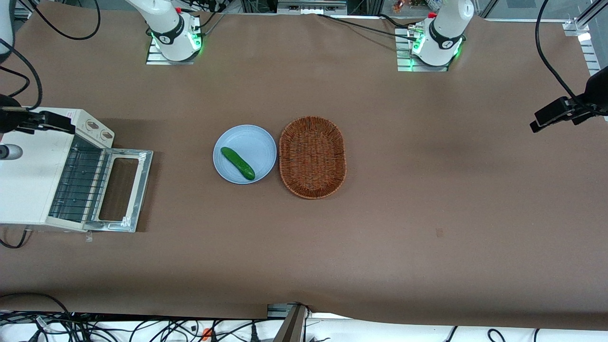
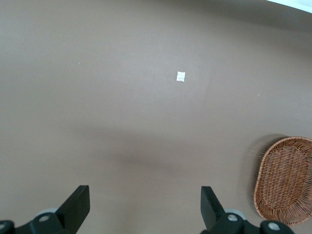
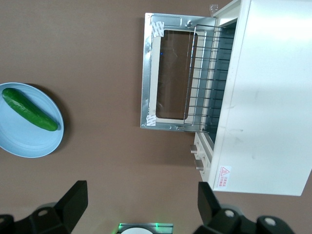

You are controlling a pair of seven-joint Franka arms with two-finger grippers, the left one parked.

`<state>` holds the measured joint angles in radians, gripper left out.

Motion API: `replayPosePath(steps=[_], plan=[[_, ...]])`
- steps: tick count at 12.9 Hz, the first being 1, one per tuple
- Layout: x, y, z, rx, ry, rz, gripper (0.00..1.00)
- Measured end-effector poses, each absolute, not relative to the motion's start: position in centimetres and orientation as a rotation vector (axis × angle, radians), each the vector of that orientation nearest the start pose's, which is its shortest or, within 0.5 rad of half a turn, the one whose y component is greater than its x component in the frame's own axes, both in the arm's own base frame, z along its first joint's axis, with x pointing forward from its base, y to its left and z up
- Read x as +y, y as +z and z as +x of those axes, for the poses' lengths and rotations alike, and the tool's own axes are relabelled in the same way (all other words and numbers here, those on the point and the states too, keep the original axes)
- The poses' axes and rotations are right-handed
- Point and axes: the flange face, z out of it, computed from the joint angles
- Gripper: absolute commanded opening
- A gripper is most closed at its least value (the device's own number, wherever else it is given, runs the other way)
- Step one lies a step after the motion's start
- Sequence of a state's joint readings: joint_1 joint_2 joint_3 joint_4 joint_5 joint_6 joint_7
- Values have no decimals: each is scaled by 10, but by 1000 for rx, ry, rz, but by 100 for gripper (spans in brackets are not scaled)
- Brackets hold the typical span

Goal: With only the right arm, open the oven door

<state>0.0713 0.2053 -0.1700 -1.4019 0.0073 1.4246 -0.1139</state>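
Observation:
The cream-white toaster oven [image 1: 23, 190] stands at the working arm's end of the table. Its oven door [image 1: 142, 185] is swung fully down and lies flat on the table in front of the oven, showing the wire rack [image 1: 80, 183] inside. In the right wrist view the door [image 3: 146, 73] also lies flat in front of the oven body [image 3: 263, 97]. My right gripper [image 1: 52, 122] hangs high above the oven's knob end. It is open and empty [image 3: 141, 204], with its fingers wide apart and touching nothing.
A light blue plate [image 1: 259, 142] with a green cucumber [image 1: 237, 163] sits mid-table, beside a brown wicker basket [image 1: 312, 156]. The plate [image 3: 29, 141] and cucumber [image 3: 29, 109] show in the right wrist view, the basket [image 2: 285, 187] in the left wrist view.

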Motion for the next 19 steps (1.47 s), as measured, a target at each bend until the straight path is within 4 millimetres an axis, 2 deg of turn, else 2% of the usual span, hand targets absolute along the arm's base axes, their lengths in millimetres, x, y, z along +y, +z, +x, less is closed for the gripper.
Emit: replayPosePath(steps=[9,19], plan=[[-62,613,568,0,198,-3133,100],[-61,620,569,-11,155,-3172,100]])
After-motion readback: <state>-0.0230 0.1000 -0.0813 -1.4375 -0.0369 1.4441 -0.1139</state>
